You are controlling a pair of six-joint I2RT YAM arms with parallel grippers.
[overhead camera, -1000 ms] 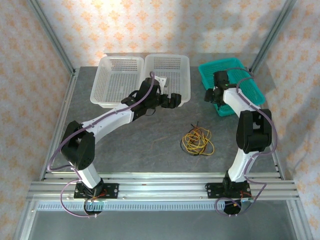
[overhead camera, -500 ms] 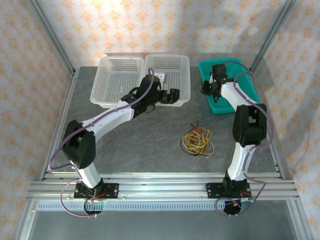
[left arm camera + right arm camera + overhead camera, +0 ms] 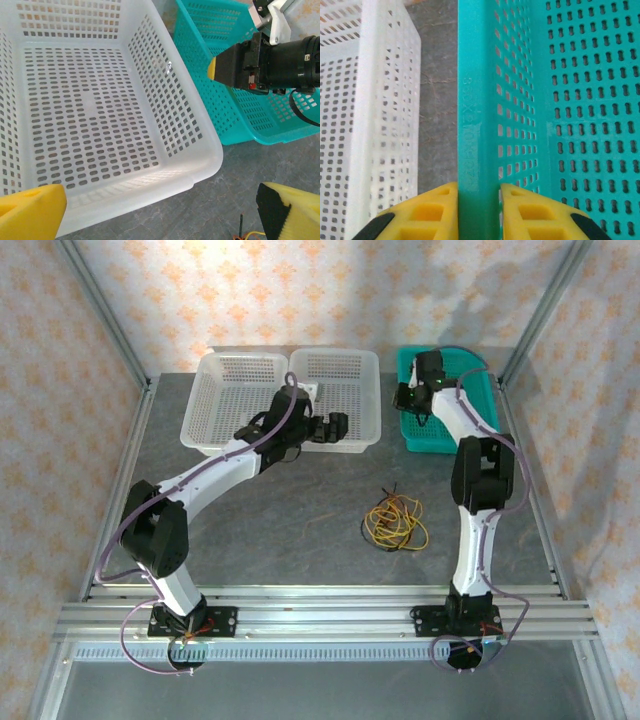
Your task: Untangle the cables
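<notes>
The cables [image 3: 395, 523] lie as a tangled bundle of yellow, orange-red and black loops on the grey table, right of centre. A black and orange end of them [image 3: 241, 232] pokes into the bottom of the left wrist view. My left gripper [image 3: 335, 428] hovers open by the front right corner of the right white basket [image 3: 200, 165], its yellow fingers [image 3: 30, 210] far apart with nothing between them. My right gripper [image 3: 479, 210] is shut on the left rim of the teal basket [image 3: 477, 100], one pad on each side of it.
Two white baskets [image 3: 235, 400] [image 3: 340, 390] stand side by side at the back. The teal basket [image 3: 430, 443] sits just right of them, with a narrow strip of table [image 3: 437, 100] between. Metal frame posts edge the table.
My right gripper's jaws have closed onto the teal basket's rim. The basket has swung back and left, closer to the white one. The left gripper has drifted slightly back.
</notes>
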